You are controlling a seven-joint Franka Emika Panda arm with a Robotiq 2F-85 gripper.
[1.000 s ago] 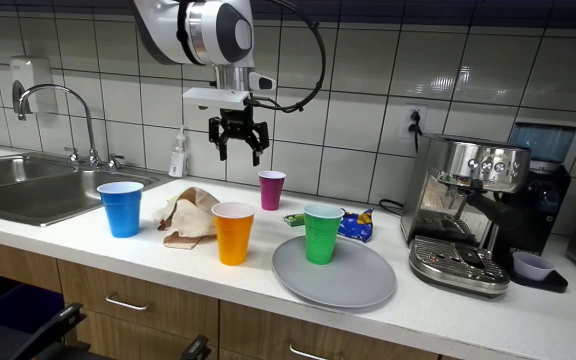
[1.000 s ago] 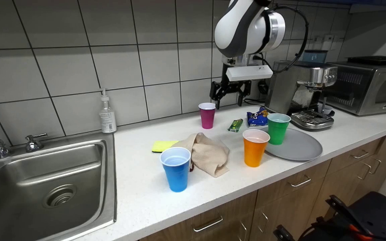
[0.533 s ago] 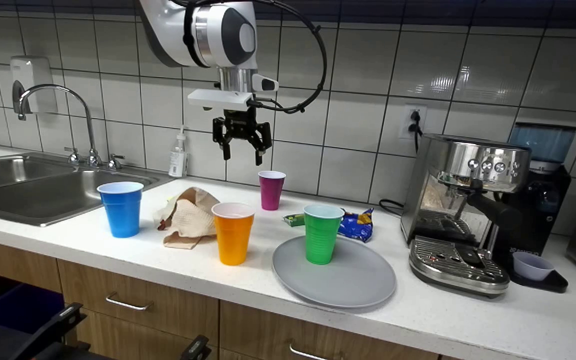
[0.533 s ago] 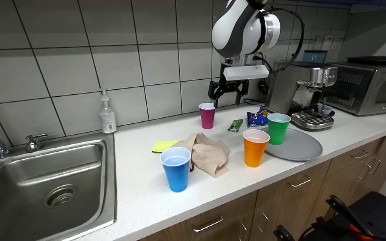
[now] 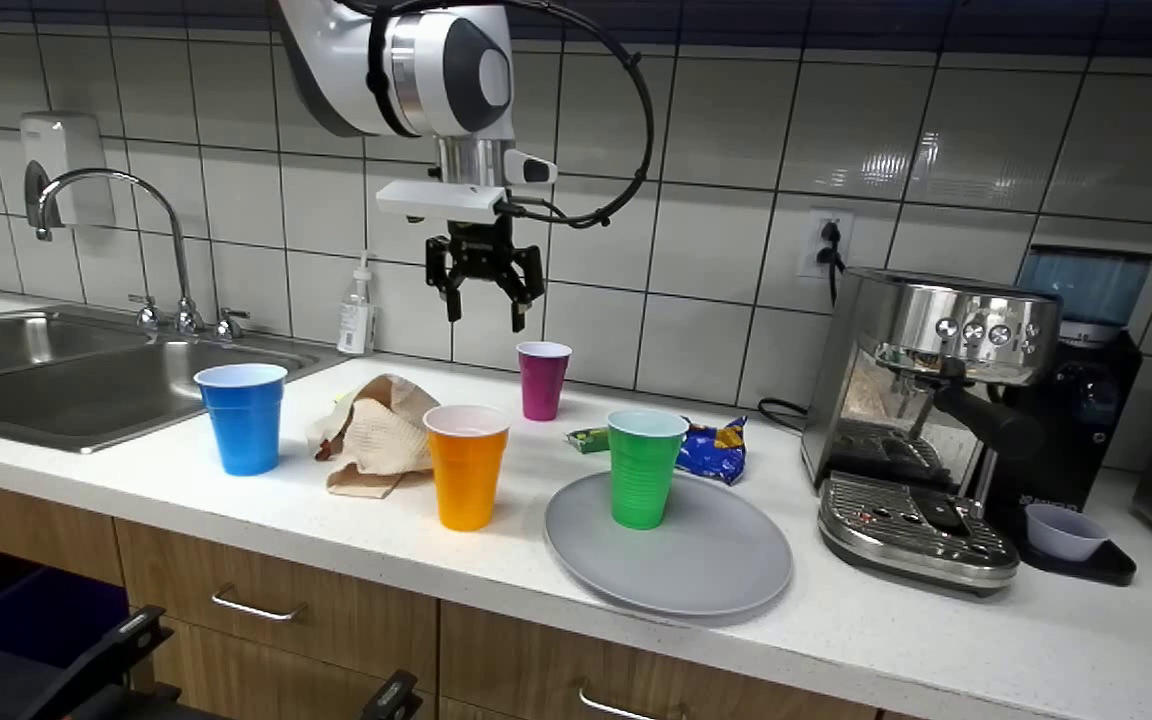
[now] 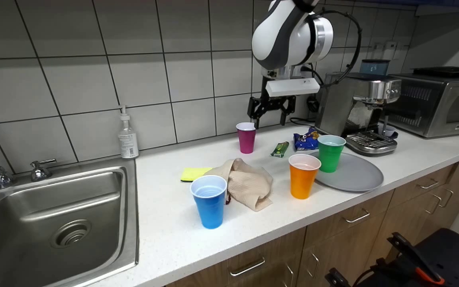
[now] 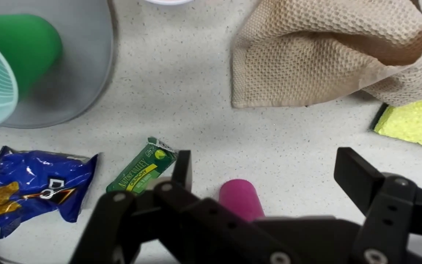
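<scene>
We are holding our hand (image 5: 486, 312) in the air above the white surface (image 6: 161, 207), and its two fingers (image 7: 357, 178) are standing wide apart; we are gripping nothing between them. Lower than the hand and apart from it, the nearest thing, a magenta plastic cup (image 5: 542, 385), is standing upright on the surface, close to the tiled wall (image 5: 596, 250). In the wrist view we are seeing the lower part of this cup between the fingers, while the dark body of the hand is covering the rest.

In both exterior views, a green Nature Valley Crunchy bar (image 7: 134, 174) is lying to the right of the magenta plastic cup and a little in front of it. Farther to the right of the cup we are finding a blue snack bag (image 7: 39, 183); on it the letters "DO" are showing. Also to the right of the cup, but more to the front, a gray plate (image 5: 726, 560) is carrying a green plastic cup (image 5: 644, 480), which is standing upright.

In front of the magenta plastic cup, an orange plastic cup (image 5: 467, 470) is standing. In an exterior view, to the left and front of the magenta plastic cup, a beige waffle-weave towel (image 5: 381, 440) is lying crumpled, and farther to the left a blue plastic cup (image 5: 242, 425) is standing upright. To the left of the magenta plastic cup, a yellow sponge (image 6: 194, 174) is also lying.
</scene>
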